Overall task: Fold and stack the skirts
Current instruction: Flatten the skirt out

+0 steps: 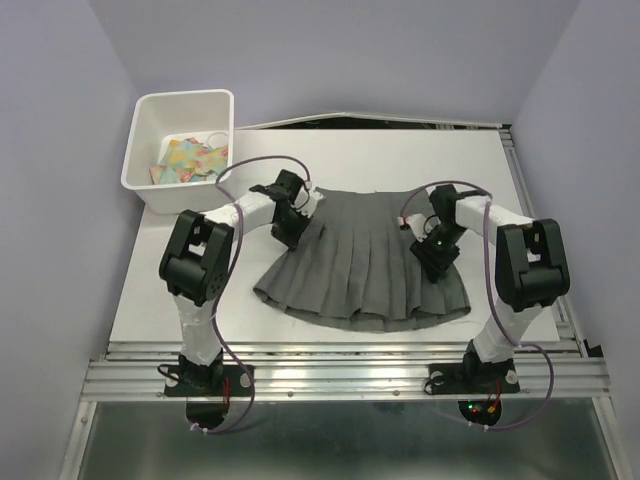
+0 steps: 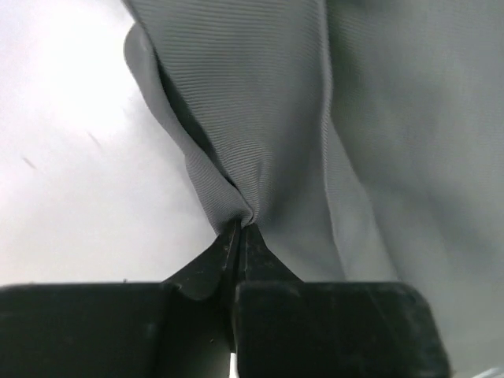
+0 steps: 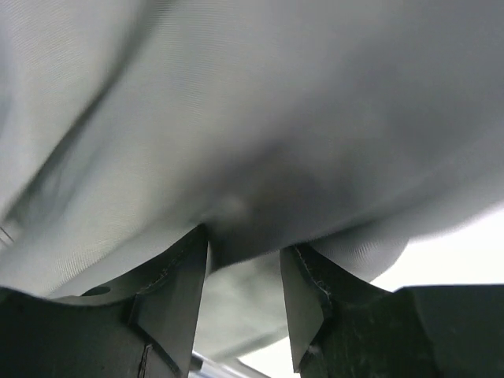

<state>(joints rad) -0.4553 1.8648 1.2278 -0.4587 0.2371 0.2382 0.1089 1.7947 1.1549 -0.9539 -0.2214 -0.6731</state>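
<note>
One dark grey pleated skirt (image 1: 365, 265) lies spread flat on the white table (image 1: 450, 160), waist at the far side and hem towards the arms. My left gripper (image 1: 297, 215) is at the skirt's upper left edge. In the left wrist view it (image 2: 239, 227) is shut on a pinched fold of the skirt (image 2: 276, 118). My right gripper (image 1: 432, 250) is on the skirt's right side. In the right wrist view it (image 3: 244, 252) is open, its jaws apart with skirt cloth (image 3: 252, 118) bulging down between them.
A white bin (image 1: 145, 140) stands at the table's far left corner with coloured cloth (image 1: 190, 160) inside. Purple walls close in both sides. The table's metal front rail (image 1: 340, 375) runs by the arm bases.
</note>
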